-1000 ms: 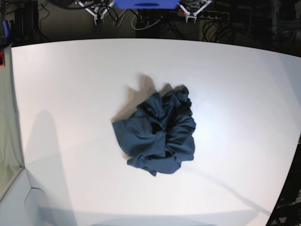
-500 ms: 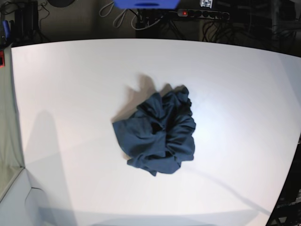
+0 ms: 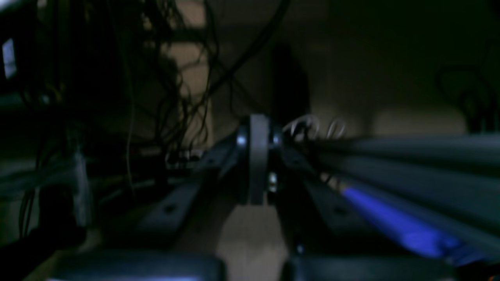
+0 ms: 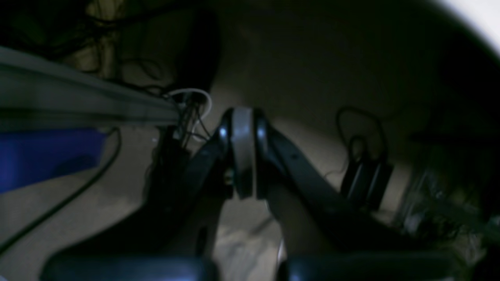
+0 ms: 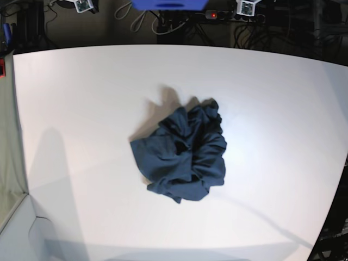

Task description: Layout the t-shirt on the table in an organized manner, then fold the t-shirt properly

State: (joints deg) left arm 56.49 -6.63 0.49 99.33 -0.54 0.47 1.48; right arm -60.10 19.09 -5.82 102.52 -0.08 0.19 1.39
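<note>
The shirt (image 5: 182, 155) lies unmoved, crumpled mid-desk (image 5: 81, 98); both end effectors, left (image 3: 258, 160) and right (image 4: 243, 152), pressed together and empty, have shifted behind it. Nothing started.

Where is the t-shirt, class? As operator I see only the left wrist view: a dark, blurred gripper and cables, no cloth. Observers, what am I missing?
Observer: In the base view the t-shirt lies crumpled in a heap near the middle of the table, not spread out yet.
Operator: Is the right gripper anywhere near it?
Observer: No. The right wrist view shows the right gripper shut and holding nothing, against a dim background of cables.
Operator: Is anything else on the table?
Observer: Nothing else shows on it in the base view, and no arm reaches over it.
</note>
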